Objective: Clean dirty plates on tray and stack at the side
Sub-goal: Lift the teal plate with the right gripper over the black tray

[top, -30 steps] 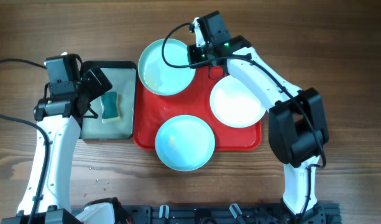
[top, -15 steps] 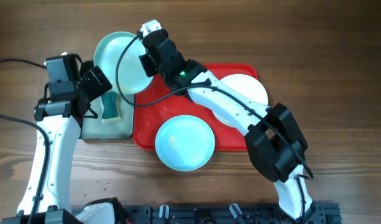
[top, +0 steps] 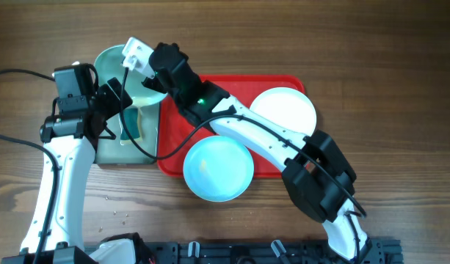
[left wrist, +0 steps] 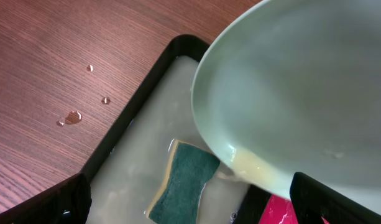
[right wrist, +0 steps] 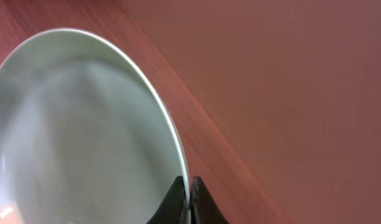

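Note:
My right gripper (top: 146, 75) is shut on the rim of a pale cyan plate (top: 111, 62). It holds the plate tilted above the black-rimmed sponge tray (top: 107, 155). The right wrist view shows both fingers pinching the rim (right wrist: 189, 199) of this plate (right wrist: 84, 124). In the left wrist view the plate (left wrist: 302, 93) has yellowish liquid pooled at its low edge. My left gripper (top: 111, 99) is open and empty over the sponge tray, beside the plate. A second cyan plate (top: 217, 169) and the white plate (top: 283, 110) lie on the red tray (top: 247, 82).
A green and yellow sponge (left wrist: 184, 180) lies in cloudy liquid in the sponge tray (left wrist: 146, 81). It also shows in the overhead view (top: 129, 130). Water drops (left wrist: 72, 116) lie on the wooden table left of that tray. My right arm stretches across the red tray's left half.
My right gripper carried the cyan plate leftward off the red tray to above the sponge tray and tilted it. The left arm stayed in place.

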